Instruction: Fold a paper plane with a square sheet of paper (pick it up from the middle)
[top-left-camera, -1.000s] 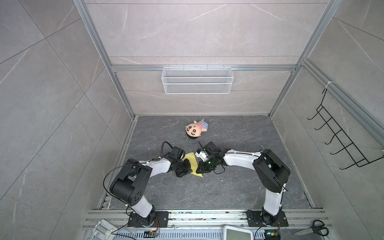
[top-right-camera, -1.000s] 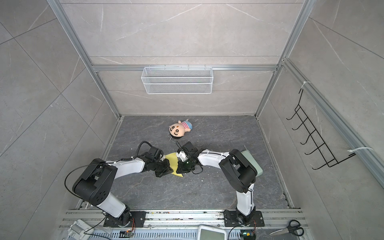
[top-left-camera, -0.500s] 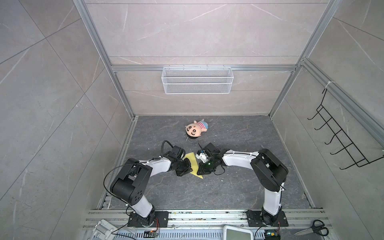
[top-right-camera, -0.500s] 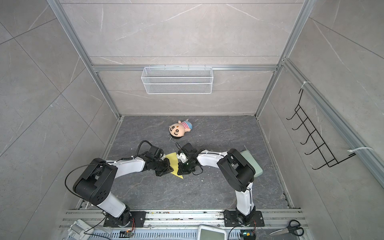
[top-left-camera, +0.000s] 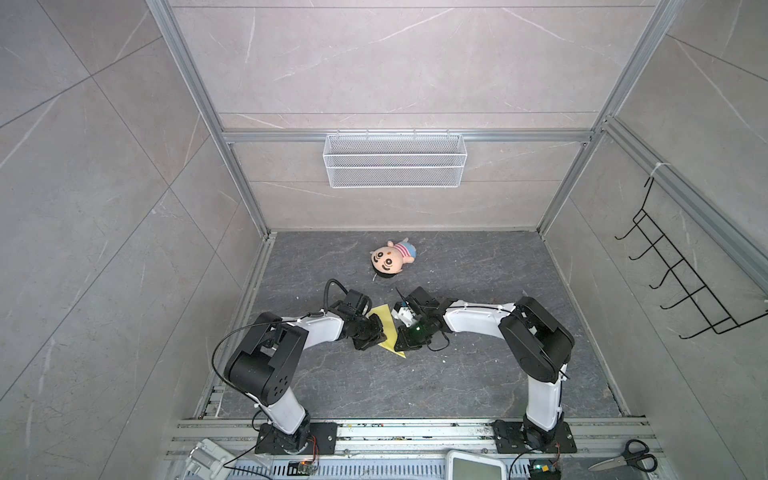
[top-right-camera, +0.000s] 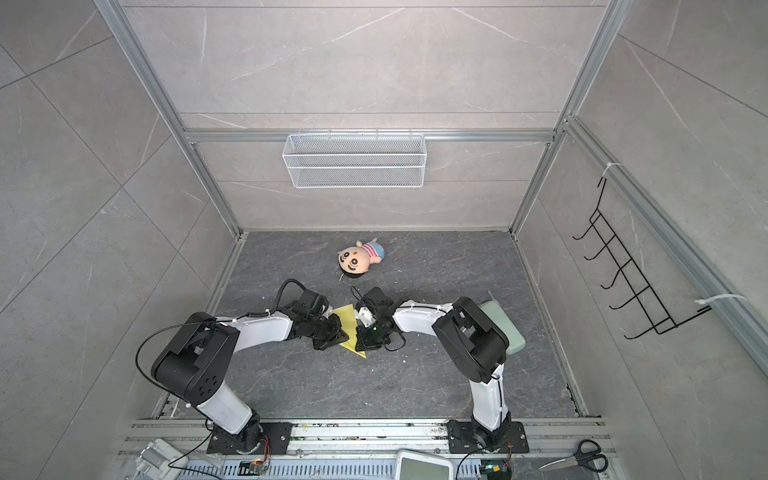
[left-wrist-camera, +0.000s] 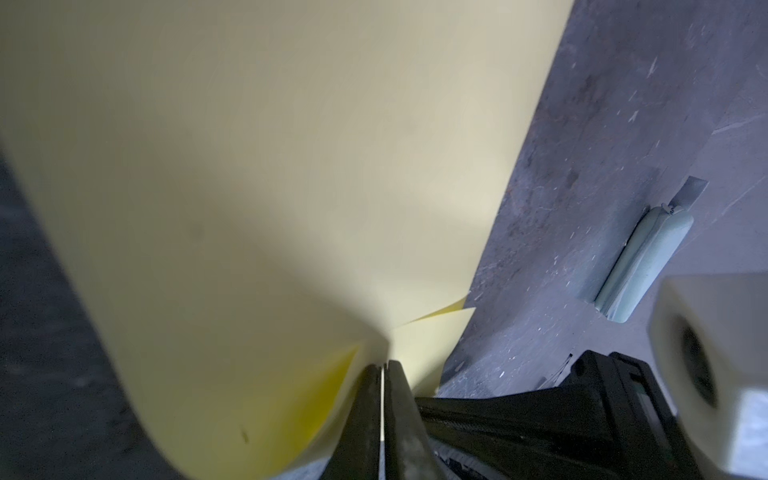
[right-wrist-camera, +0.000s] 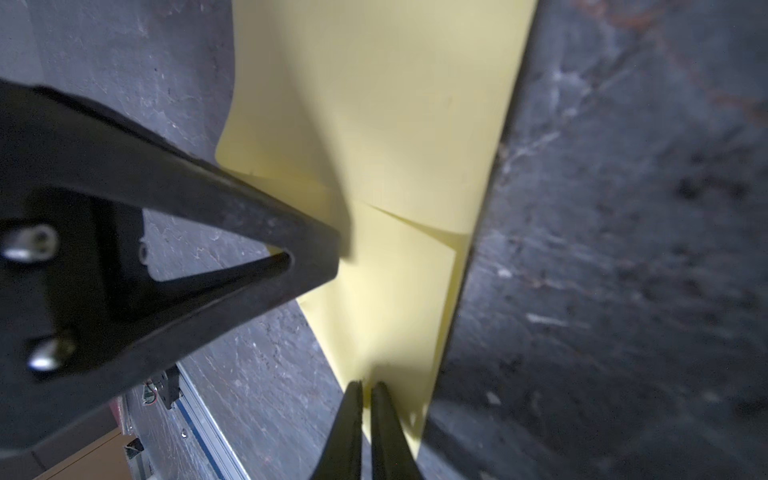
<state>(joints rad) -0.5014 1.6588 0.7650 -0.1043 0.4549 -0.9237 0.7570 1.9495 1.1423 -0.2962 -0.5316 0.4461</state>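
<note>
The square sheet of paper (top-left-camera: 386, 328) (top-right-camera: 348, 324) is pale yellow and folded into a narrow pointed wedge, lying on the dark floor with its tip toward the front. My left gripper (top-left-camera: 376, 334) (top-right-camera: 336, 336) is at its left edge and my right gripper (top-left-camera: 401, 338) (top-right-camera: 360, 338) at its right edge. In the left wrist view the left gripper (left-wrist-camera: 382, 368) is shut on a fold of the sheet (left-wrist-camera: 270, 187), which curves up from its tips. In the right wrist view the right gripper (right-wrist-camera: 365, 384) is shut on the sheet (right-wrist-camera: 395, 124) near its narrow end.
A plush doll (top-left-camera: 390, 259) (top-right-camera: 358, 259) lies behind the grippers. A pale green pad (top-right-camera: 505, 328) (left-wrist-camera: 644, 262) lies behind the right arm's elbow. A wire basket (top-left-camera: 394, 160) hangs on the back wall and a black hook rack (top-left-camera: 685, 286) on the right wall. Scissors (top-left-camera: 627, 455) lie at the front.
The right arm's elbow has drawn in slightly toward the middle. The sheet and both grips look the same.
</note>
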